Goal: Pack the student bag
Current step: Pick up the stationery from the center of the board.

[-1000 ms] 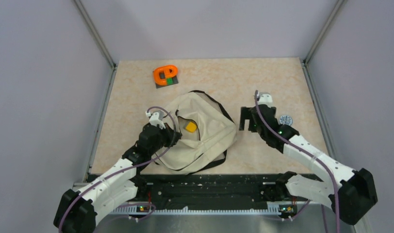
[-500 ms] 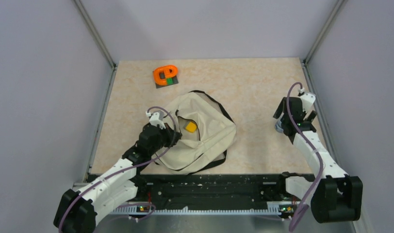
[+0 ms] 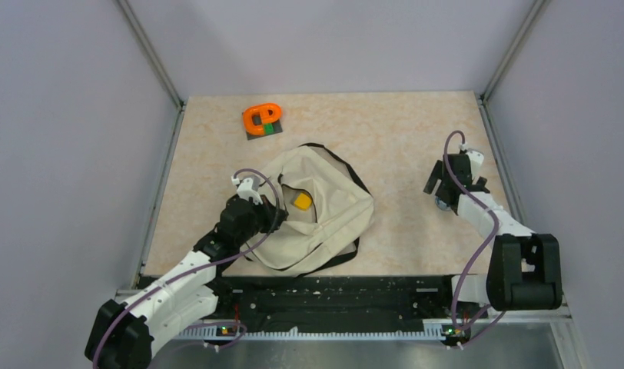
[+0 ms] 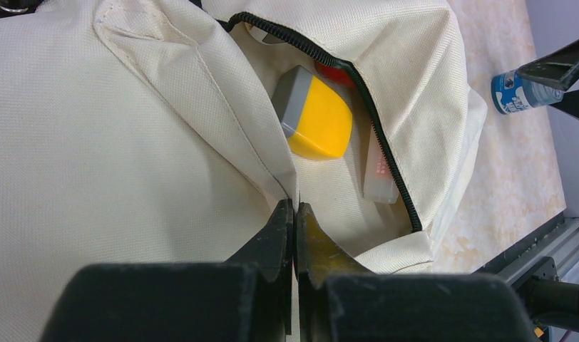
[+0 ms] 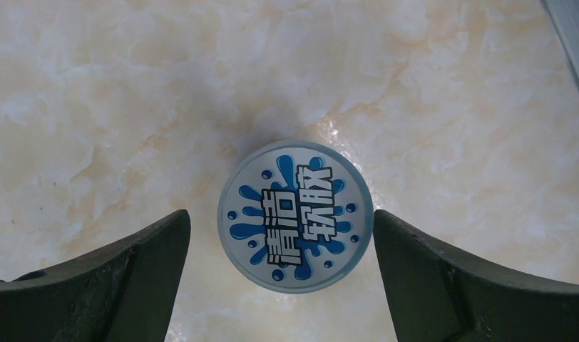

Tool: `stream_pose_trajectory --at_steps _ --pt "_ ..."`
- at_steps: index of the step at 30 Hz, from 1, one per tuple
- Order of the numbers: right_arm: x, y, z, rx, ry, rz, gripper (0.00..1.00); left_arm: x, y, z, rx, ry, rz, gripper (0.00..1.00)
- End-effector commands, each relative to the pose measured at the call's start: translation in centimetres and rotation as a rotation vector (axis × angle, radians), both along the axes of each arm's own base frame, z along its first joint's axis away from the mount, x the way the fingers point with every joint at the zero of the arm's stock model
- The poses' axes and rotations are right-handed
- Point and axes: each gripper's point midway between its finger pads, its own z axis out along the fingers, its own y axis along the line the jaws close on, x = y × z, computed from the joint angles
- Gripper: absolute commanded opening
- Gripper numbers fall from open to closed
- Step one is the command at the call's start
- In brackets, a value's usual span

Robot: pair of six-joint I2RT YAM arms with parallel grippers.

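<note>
1. The student bag (image 3: 316,211) lies flat, centre of the top view, slightly left. Its zipper mouth gapes toward the middle of the frame.
2. The left gripper (image 4: 294,214) has its jaws pressed together on the fabric lip at the bottom centre of the left wrist view. It appears to pinch that thin edge. Judged purpose: it holds the mouth open so that items can drop in.
3. Inside the opening are a yellow-and-grey block (image 4: 315,114), a red item (image 4: 333,73) mostly hidden behind the block, and a translucent case (image 4: 379,171) against the zipper line.
4. The right gripper (image 5: 282,235) is spread wide at the right of the top view, pointing down at a slant. One finger stands on each side of the round tub (image 5: 295,216), and neither touches it.
5. The tub stands upright on the table (image 3: 401,131), its blue-and-white printed lid facing up. Judged: the jaws are centred on it for a side grasp, and the tub is next to be packed.
6. An orange object (image 3: 262,119) on a dark base sits at the upper left of the table, well apart from the bag and not yet packed.
</note>
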Motion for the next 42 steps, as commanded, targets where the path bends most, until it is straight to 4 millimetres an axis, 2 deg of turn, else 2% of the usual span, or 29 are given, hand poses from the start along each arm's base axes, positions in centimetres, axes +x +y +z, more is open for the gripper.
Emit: stream_pose_trajectory --at_steps 1,10,16,20,23,25,28,32,37,39,42 --pt "1.2 0.3 -0.4 0.035 -0.010 0.008 0.93 0.7 -0.4 2.6 -0.024 -0.078 -0.008 0.00" --pt "1.0 -0.8 -0.8 -0.007 -0.006 -0.047 0.75 0.4 -0.9 2.9 -0.024 -0.092 -0.051 0.00" --pt "1.5 0.1 -1.8 0.038 0.025 -0.006 0.66 -0.1 -2.4 3.5 -0.018 -0.104 -0.168 0.00" --pt "2.1 0.9 -1.2 0.066 0.011 0.033 0.45 0.0 -3.2 3.7 -0.055 -0.099 -0.190 0.00" --pt "2.6 1.5 0.0 0.089 -0.013 0.069 0.27 0.3 -3.8 4.2 -0.105 -0.101 -0.188 0.00" --pt "2.9 2.5 1.0 0.121 -0.036 0.118 0.20 0.5 -4.1 4.5 -0.141 -0.108 -0.178 0.00" --pt "2.9 4.6 2.8 0.166 -0.090 0.205 0.17 1.0 -4.6 4.9 -0.198 -0.111 -0.159 0.00" --pt "2.1 8.5 5.3 0.176 -0.152 0.335 0.16 1.2 -5.8 5.5 -0.252 -0.119 -0.161 0.00" --pt "0.5 14.4 10.0 0.198 -0.272 0.528 0.15 0.7 -7.7 5.4 -0.247 -0.101 -0.199 0.00" --pt "-0.3 16.9 12.0 0.228 -0.324 0.624 0.16 0.6 -7.6 5.1 -0.230 -0.095 -0.196 0.00" --pt "-2.1 21.4 14.7 0.302 -0.404 0.790 0.15 0.6 -6.5 4.3 -0.183 -0.079 -0.149 0.00"
